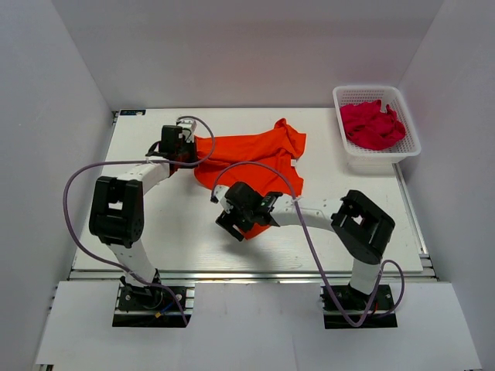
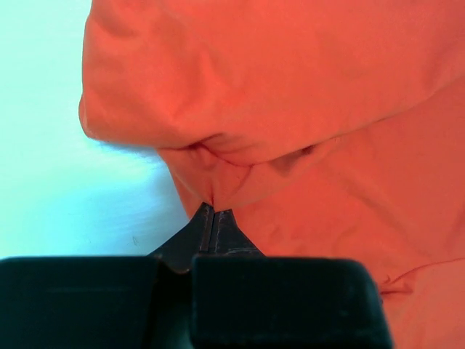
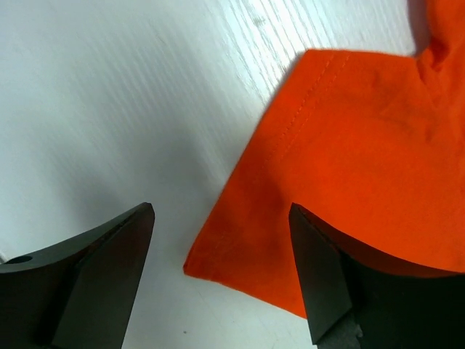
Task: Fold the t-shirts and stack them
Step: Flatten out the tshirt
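An orange t-shirt lies crumpled on the white table, spreading from the back middle toward the centre. My left gripper is shut on a pinch of the shirt's left edge; the cloth bunches up just above the closed fingertips. My right gripper is open and hovers over the shirt's near corner, with the corner lying between the two fingers and the table showing to its left. A second, magenta t-shirt lies bunched in the basket.
A white mesh basket stands at the back right of the table. White walls close in the left, back and right sides. Purple cables loop from both arms over the table. Bare table shows at the front left.
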